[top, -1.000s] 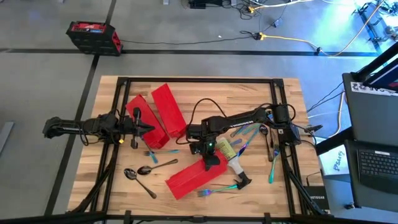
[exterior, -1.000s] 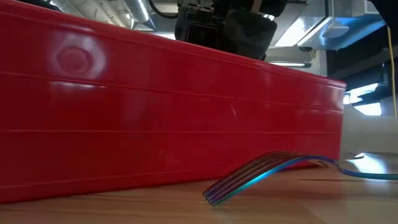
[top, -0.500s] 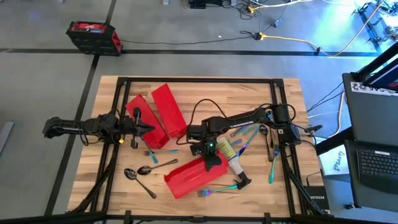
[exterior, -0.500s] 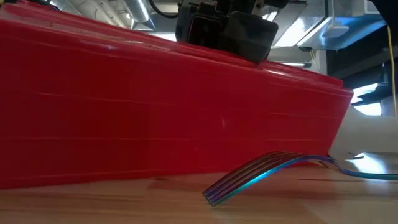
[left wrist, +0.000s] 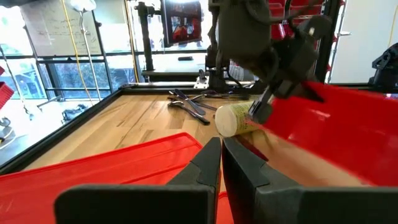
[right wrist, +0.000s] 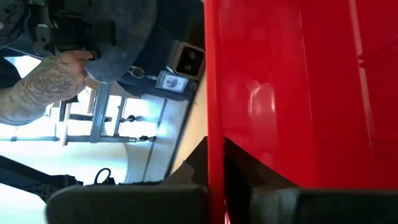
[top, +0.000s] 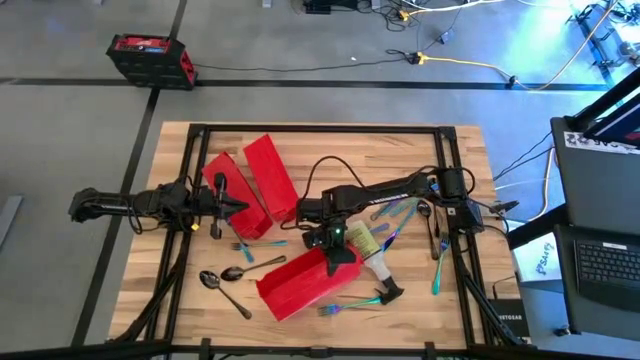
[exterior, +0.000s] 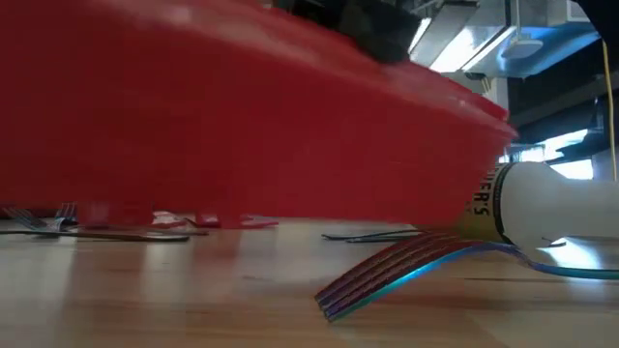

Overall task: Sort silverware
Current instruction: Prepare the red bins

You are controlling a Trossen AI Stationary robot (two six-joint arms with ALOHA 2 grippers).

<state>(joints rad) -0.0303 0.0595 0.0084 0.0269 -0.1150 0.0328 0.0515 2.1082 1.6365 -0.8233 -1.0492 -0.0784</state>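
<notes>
High view: the silverware (top: 243,272) lies scattered on the table (top: 400,150), spoons and forks beside the lifted red bin (top: 300,285) and more pieces past the right gripper (top: 338,256). One fork (exterior: 406,275) rests in front of the bin, beneath its raised edge. The right gripper's fingers are clamped on the bin's wall, holding it tilted off the wood. A spray bottle (top: 372,248) lies just beside them. The left gripper (left wrist: 221,163), fingers together, hovers over another red bin (left wrist: 93,171), probably not touching.

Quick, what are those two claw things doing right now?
Left tool: closed, holding nothing, over a red bin.
Right tool: closed on the wall of another red bin, lifting it.
</notes>
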